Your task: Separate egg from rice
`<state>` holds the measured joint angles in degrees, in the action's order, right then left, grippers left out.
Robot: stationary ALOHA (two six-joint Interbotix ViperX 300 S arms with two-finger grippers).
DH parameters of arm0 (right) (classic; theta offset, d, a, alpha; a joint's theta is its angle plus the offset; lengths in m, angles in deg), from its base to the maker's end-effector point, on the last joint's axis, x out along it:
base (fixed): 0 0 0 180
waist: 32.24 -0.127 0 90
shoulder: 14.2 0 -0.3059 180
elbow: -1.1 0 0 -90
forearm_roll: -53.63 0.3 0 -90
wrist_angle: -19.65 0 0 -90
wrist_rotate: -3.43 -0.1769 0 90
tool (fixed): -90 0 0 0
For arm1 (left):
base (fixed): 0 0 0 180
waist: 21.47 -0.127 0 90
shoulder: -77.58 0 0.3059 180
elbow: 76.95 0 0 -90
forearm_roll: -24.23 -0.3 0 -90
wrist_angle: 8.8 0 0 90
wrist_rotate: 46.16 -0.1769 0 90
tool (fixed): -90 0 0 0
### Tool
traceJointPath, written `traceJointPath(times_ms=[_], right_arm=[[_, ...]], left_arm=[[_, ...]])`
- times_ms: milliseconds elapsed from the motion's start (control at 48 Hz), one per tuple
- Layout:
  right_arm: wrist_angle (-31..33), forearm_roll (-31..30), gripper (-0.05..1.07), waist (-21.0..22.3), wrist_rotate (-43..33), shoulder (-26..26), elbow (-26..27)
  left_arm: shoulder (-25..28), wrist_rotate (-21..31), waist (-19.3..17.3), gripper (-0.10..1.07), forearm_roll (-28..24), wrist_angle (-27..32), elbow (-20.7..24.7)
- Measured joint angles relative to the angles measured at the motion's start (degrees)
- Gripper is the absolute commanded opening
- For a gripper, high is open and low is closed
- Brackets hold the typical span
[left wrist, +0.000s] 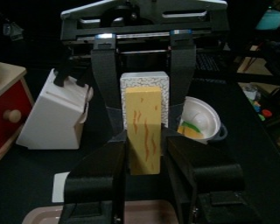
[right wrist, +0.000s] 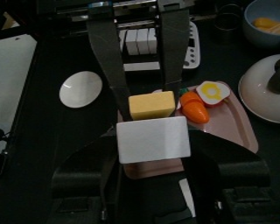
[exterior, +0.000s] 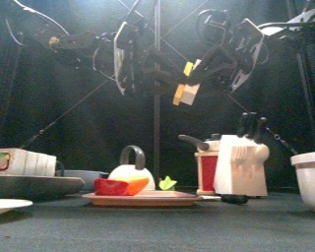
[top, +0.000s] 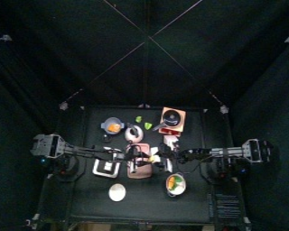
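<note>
Both grippers meet in mid-air above the table's middle, jaws facing each other. In the left wrist view, my left gripper (left wrist: 143,144) is shut on the yellow egg block (left wrist: 143,122), and the white speckled rice block (left wrist: 154,80) touches its far end. In the right wrist view, my right gripper (right wrist: 152,153) is shut on the white rice block (right wrist: 152,140), with the yellow egg (right wrist: 153,105) right beyond it in the left jaws. The two blocks still touch. In the front view the pair (exterior: 185,93) hangs high between the arms. In the top view the grippers (top: 144,159) meet.
Below lies a pink tray (right wrist: 227,129) with an egg-topped piece (right wrist: 213,89) and an orange piece (right wrist: 192,109). A white plate (right wrist: 80,88), a white dish rack (right wrist: 154,42), a large white bowl (right wrist: 266,87) and a knife block (exterior: 236,163) stand around.
</note>
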<state>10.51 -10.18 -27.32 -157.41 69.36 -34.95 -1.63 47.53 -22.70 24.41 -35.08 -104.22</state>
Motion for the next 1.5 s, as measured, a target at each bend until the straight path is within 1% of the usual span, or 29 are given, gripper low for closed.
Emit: traceJointPath(times_ms=[104,208,354,625,938,1500], right_arm=[[0.0,0.0,0.53,0.1,-0.1,-0.1,0.0],[0.0,0.1,0.52,0.0,-0.1,0.0,0.0],[0.0,0.1,0.52,0.0,-0.3,-0.4,-0.1],[-0.1,0.1,0.52,-0.3,-0.4,-3.7,-2.2],[0.0,1.4,0.52,-0.3,-0.2,-7.8,-4.9],[0.0,1.5,0.52,-0.2,-0.1,-8.2,-5.3]], left_arm=[[0.0,0.0,0.0,0.50,0.0,-0.1,-0.1],[0.0,-0.1,0.0,0.47,0.0,-0.1,-0.3],[0.0,-0.1,-0.1,0.46,0.0,-0.3,-0.8],[-1.0,-0.1,-0.7,0.46,0.1,-0.6,-2.8],[-4.7,-0.1,-0.8,0.46,0.1,-0.7,-5.9],[-5.0,-0.1,-0.8,0.46,0.1,-1.3,-6.2]])
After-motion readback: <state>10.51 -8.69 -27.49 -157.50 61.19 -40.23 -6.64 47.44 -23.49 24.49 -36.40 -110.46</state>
